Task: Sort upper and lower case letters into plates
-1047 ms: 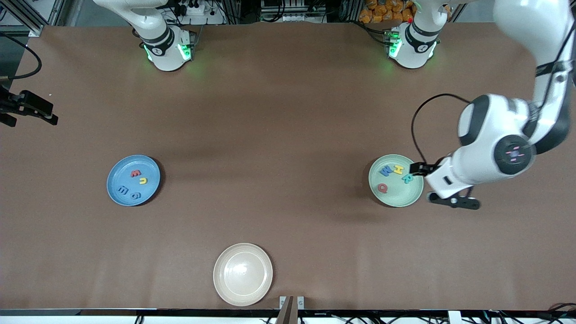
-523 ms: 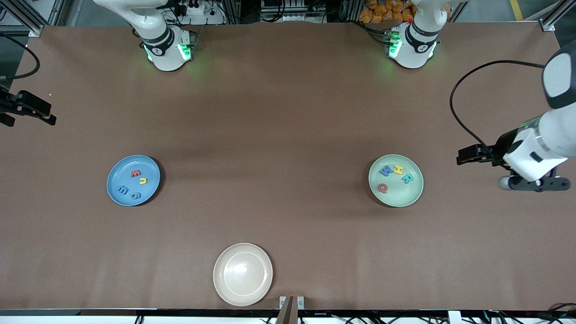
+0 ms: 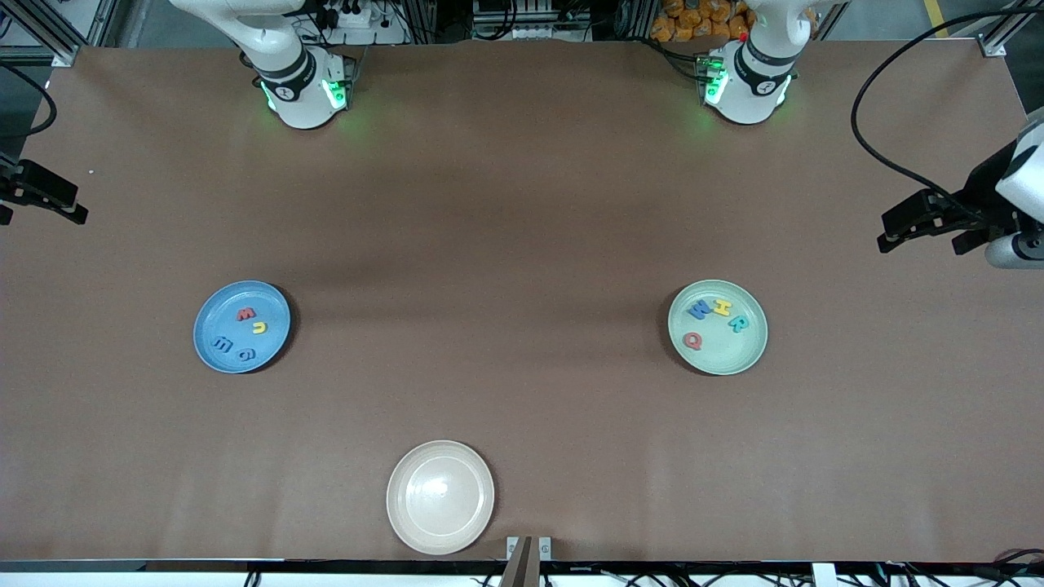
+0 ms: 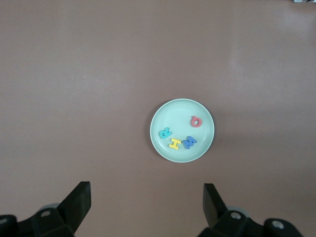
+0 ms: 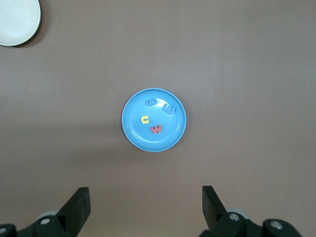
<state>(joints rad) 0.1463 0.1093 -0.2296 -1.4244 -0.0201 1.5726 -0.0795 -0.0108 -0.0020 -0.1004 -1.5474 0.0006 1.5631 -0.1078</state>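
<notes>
- All eight letters lie sorted: w, u, m, g in the blue plate (image 3: 241,327); M, H, R, Q in the green plate (image 3: 718,327).
- My left gripper (image 3: 926,220) and right gripper (image 3: 41,194) hover spread wide and empty at the table's ends.
- I judge nothing remains; I'd park both arms clear.

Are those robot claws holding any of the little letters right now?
No. Both the left gripper and the right gripper have open, empty jaws; the letters lie in the plates.
</notes>
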